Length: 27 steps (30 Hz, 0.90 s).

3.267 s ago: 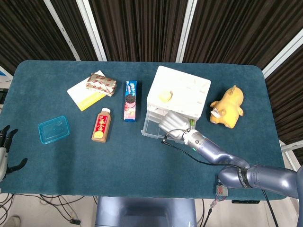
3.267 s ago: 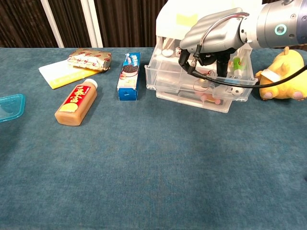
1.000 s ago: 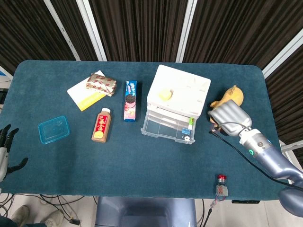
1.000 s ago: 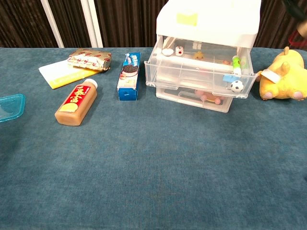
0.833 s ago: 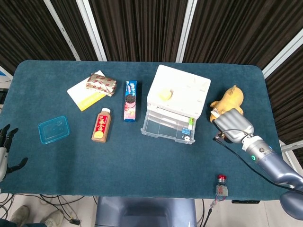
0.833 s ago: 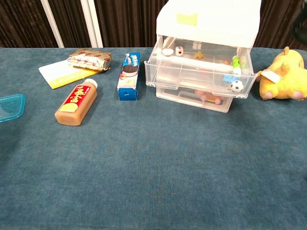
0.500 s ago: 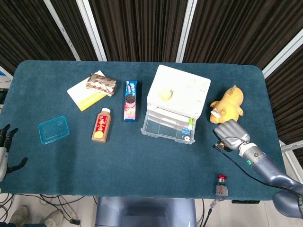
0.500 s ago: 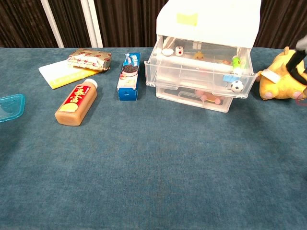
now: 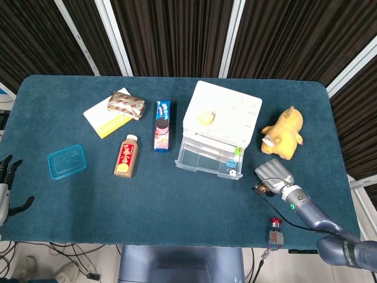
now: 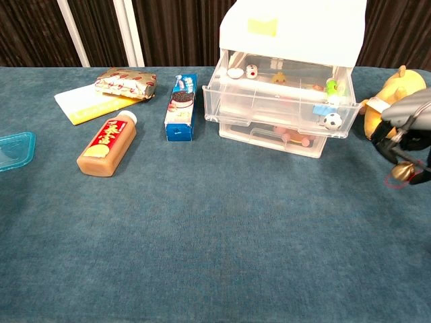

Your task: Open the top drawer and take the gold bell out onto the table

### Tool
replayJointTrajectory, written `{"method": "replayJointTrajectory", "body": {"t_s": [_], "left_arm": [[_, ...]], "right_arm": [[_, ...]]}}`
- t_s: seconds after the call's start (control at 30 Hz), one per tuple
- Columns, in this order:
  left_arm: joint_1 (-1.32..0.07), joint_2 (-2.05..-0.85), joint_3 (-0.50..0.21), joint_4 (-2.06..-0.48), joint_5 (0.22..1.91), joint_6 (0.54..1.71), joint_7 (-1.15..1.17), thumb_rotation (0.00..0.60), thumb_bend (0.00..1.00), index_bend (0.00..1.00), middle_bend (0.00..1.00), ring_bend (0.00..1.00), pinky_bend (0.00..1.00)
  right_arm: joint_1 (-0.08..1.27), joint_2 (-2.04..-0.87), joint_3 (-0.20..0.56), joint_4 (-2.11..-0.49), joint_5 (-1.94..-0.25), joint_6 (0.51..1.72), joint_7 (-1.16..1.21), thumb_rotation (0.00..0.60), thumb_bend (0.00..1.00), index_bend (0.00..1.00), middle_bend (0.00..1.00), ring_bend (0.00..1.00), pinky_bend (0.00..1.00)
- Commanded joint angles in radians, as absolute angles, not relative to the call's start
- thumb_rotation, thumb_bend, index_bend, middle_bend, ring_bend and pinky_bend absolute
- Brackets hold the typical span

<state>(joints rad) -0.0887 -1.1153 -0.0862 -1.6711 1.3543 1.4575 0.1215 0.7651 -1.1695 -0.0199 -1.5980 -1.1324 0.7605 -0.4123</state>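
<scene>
Lower right of the head view: my right hand (image 9: 274, 175) hangs low over the blue table (image 9: 177, 206), just right of the top drawer (image 9: 210, 160), which stands pulled out from the white drawer unit (image 9: 224, 112); from this angle the fingers curl downward and I cannot tell what they enclose. At the far left edge, my left hand (image 9: 7, 186) rests off the table with its fingers spread, holding nothing. Upper right of it sits the yellow plush toy (image 9: 284, 132), near my right hand but apart. Right edge of the chest view: the right hand (image 10: 406, 118) is closed about the gold bell (image 10: 403, 170), which dangles beneath the fingers with a red loop, just above the cloth and not touching it as far as I can judge. The top drawer (image 10: 279, 101) is open at centre, small items left inside. I judge the step in hand to be the placing: the next move calls for lowering the bell onto bare cloth, then parting the fingers to release it.
</scene>
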Motion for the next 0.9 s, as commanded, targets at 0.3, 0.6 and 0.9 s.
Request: {"method": "replayJointTrajectory", "body": {"t_s": [0.3, 0.6, 0.9], "left_arm": [[-0.089, -1.116, -0.086, -1.671, 1.355, 1.458, 0.124, 0.6, 0.19, 0.1, 0.0, 0.0, 0.0], [-0.09, -1.117, -0.087, -1.67, 1.354, 1.457, 0.125, 0.6, 0.19, 0.1, 0.0, 0.0, 0.0], [-0.09, -1.116, -0.086, -1.671, 1.354, 1.455, 0.123, 0.6, 0.19, 0.1, 0.0, 0.0, 0.0]], "right_arm": [[0.775, -1.288, -0.013, -1.525, -1.101, 0.765, -0.464, 0.6, 0.23, 0.65, 1.0, 1.0, 1.0], [0.794, -1.346, -0.015, -1.508, -1.074, 0.762, -0.528, 0.6, 0.23, 0.65, 1.0, 1.0, 1.0], [0.812, -1.378, -0.014, -1.499, -1.04, 0.767, -0.578, 0.6, 0.23, 0.65, 1.0, 1.0, 1.0]]}}
